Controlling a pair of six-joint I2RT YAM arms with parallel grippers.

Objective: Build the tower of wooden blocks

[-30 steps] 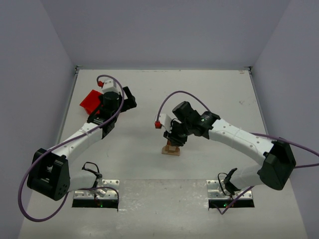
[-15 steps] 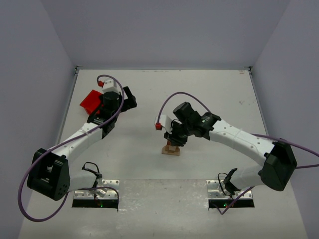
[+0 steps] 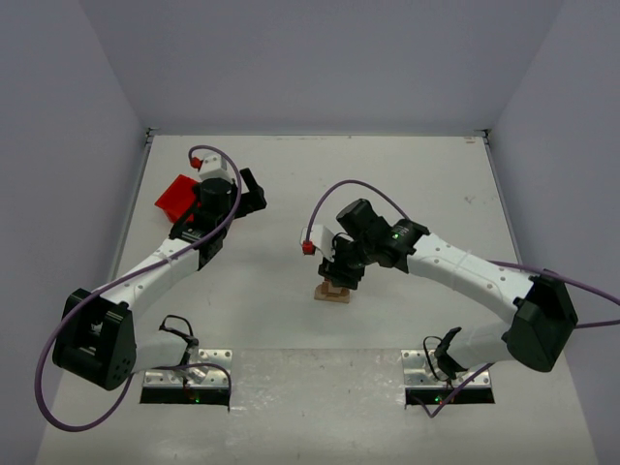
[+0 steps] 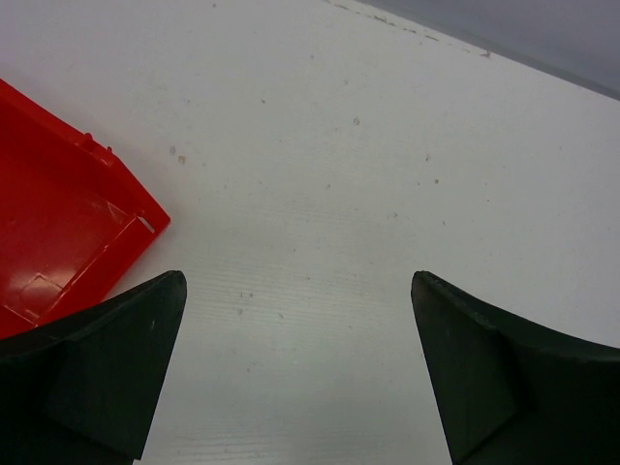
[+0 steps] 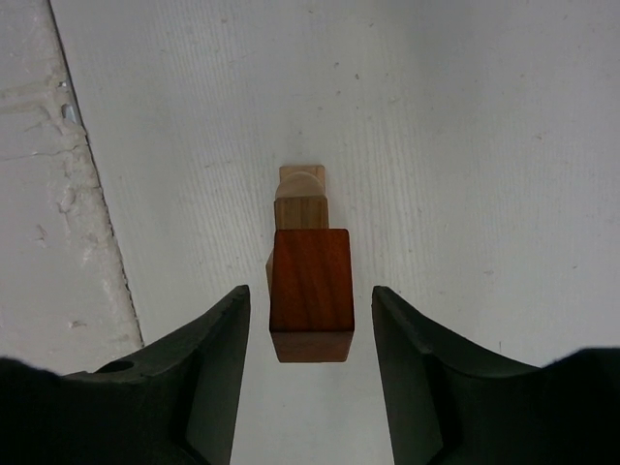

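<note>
**Room.** Plain pale lilac-grey walls (image 3: 310, 58) stand along the far, left and right edges of the surface.

**Surface** (image 3: 407, 174). White and matt, with a fine grain and a scatter of small dark specks in the wrist views. A rougher, mottled strip (image 3: 320, 387) runs along the near edge. Two metal mounting plates (image 3: 186, 381) sit on it, one under each arm.

**Wood block tower** (image 3: 332, 289). It stands upright near the middle of the surface, a little toward the near edge. A pale tan plank (image 3: 331, 296) lies flat at the bottom. Pale blocks (image 5: 302, 199) are stacked on it. A dark reddish-brown top piece (image 5: 310, 291) sits on top.

**Right end effector** (image 3: 341, 271). It hangs directly over the tower. In the wrist view its fingers (image 5: 218, 368) are spread to either side of the top piece. A clear strip of white shows on each side, so it grips nothing.

**Left end effector** (image 3: 247, 194). It is toward the far-left corner, well apart from the tower. The jaws are spread wide over bare surface, with nothing between them.

**Red bin** (image 3: 177, 197). Bright plastic, by the left edge and just beside the left end effector. One of its corners shows in the left wrist view.

**Purple cable** (image 3: 208, 150). It loops above the left arm's wrist, and a second one arches over the right arm.
</note>
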